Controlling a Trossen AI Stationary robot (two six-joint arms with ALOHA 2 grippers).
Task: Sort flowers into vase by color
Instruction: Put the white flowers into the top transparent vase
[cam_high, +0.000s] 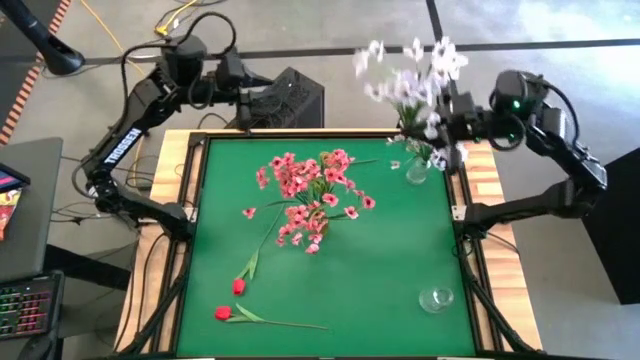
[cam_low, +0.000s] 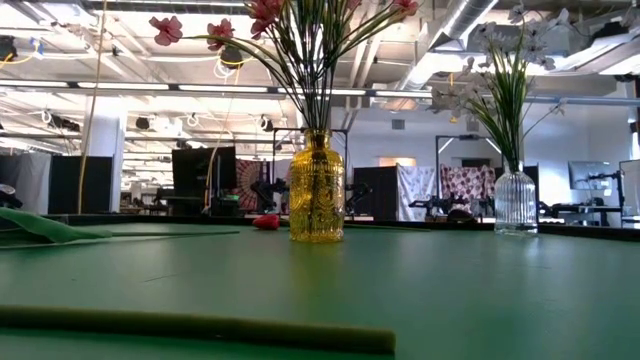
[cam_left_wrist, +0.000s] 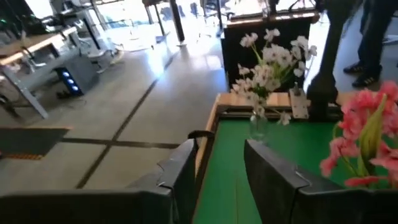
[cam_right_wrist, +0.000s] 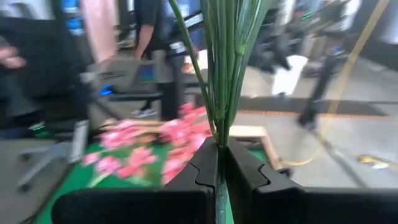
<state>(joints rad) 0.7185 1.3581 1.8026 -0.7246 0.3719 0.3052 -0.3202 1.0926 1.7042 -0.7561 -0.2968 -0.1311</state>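
Up at the far right corner, the right gripper (cam_right_wrist: 222, 163) has its fingers pinched tight on a bundle of thin green stems (cam_right_wrist: 225, 68), and the high view shows the white flowers (cam_high: 412, 72) fanning out above the table's far edge, right over the clear glass vase (cam_high: 417, 170) that stands on the green table (cam_high: 380, 290). From table level that clear vase (cam_low: 516, 203) already carries white sprays, stems running down into its neck.

Over to the middle: the pink flowers (cam_high: 312, 195) sit bunched in the yellow glass vase (cam_low: 316, 188), blossoms spreading wide when seen from above. One pink spray (cam_high: 262, 232) reaches out over the green just beside them, toward the left.

Near the front left corner, two red buds (cam_high: 230, 300) lie on the mat on their leafy stems, close together. A second clear vase (cam_high: 436, 298) rests empty near the front right.

The left gripper (cam_left_wrist: 219, 163) hangs beyond the table's far left corner, above the floor, fingers parted with a clear gap and nothing between them. Its camera looks across to the white flowers and the pink blossoms at the edge.
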